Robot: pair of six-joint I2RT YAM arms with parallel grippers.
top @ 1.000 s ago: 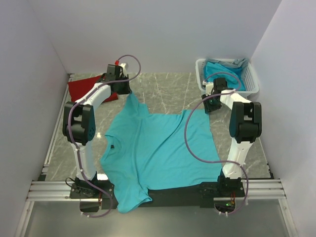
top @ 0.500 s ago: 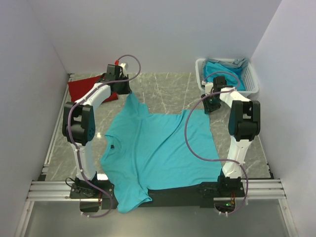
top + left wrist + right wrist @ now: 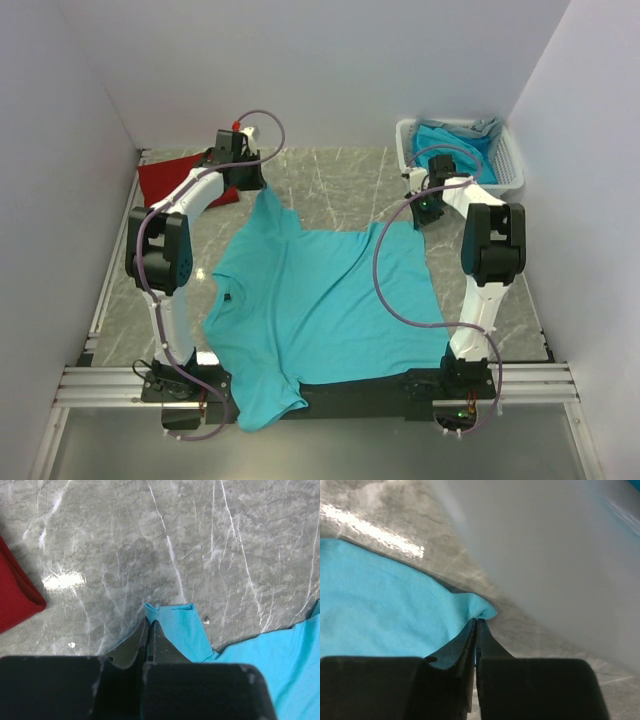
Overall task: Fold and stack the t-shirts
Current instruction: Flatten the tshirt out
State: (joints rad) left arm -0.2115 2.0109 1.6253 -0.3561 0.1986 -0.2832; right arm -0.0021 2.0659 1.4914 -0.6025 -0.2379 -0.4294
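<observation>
Blue shirt (image 3: 320,300) lies spread flat on the surface (image 3: 340,185), left of the basket (image 3: 510,165) and nearer the arm bases. I see the left jaws pinched shut on its far sleeve, and the right jaws closed on the shirt corner nearest the basket. Red shirt (image 3: 170,178) sits folded, far left of the basket. More blue cloth (image 3: 450,140) is inside the basket.

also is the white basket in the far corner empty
No, the white basket holds crumpled turquoise cloth, seen plainly from the top camera.
</observation>
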